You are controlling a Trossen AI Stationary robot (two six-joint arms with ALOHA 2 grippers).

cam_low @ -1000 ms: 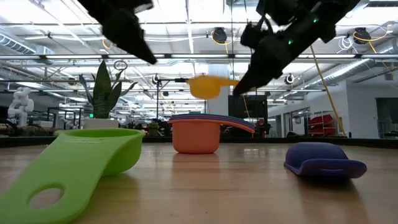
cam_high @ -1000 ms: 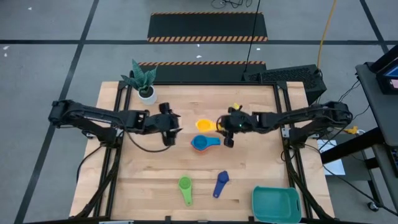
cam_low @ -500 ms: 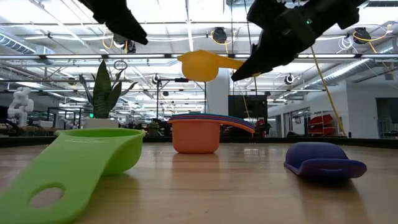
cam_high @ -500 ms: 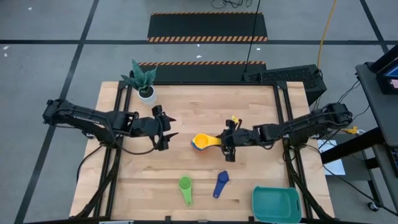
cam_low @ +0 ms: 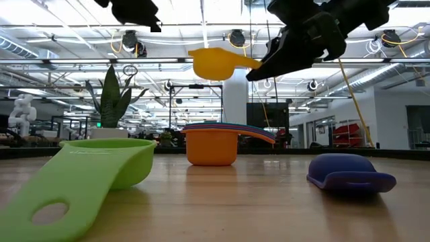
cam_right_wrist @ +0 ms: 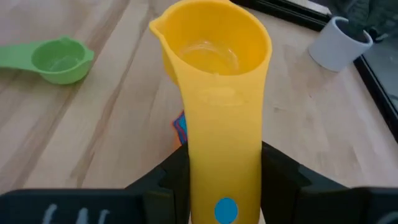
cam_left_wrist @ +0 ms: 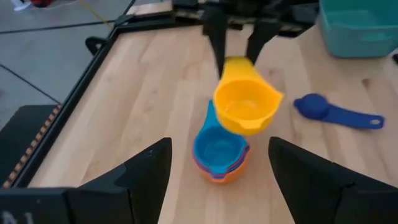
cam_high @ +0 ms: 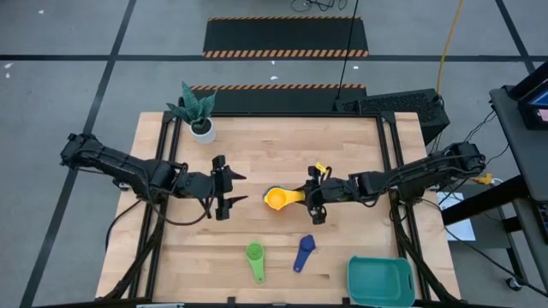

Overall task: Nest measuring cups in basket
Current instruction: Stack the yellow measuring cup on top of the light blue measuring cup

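Holding the yellow cup (cam_high: 276,198) by its handle, the right gripper (cam_high: 313,195) hangs it above the stacked cups (cam_low: 211,144). Nearby, the left gripper (cam_high: 228,187) waits wide open, empty.

1. A wooden table (cam_high: 342,145) carries everything.
2. A stack of cups (cam_low: 210,142) sits at its centre.
3. Green cup (cam_high: 254,258) and blue cup (cam_high: 303,251) lie toward 6 o'clock.
4. Teal basket (cam_high: 379,279) at 4 o'clock.
5. Potted plant (cam_high: 199,115) at 11 o'clock.

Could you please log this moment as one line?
right claw: shut on yellow plastic measuring cup, above nested cup stack | left claw: open, waiting | teal plastic basket: no cups
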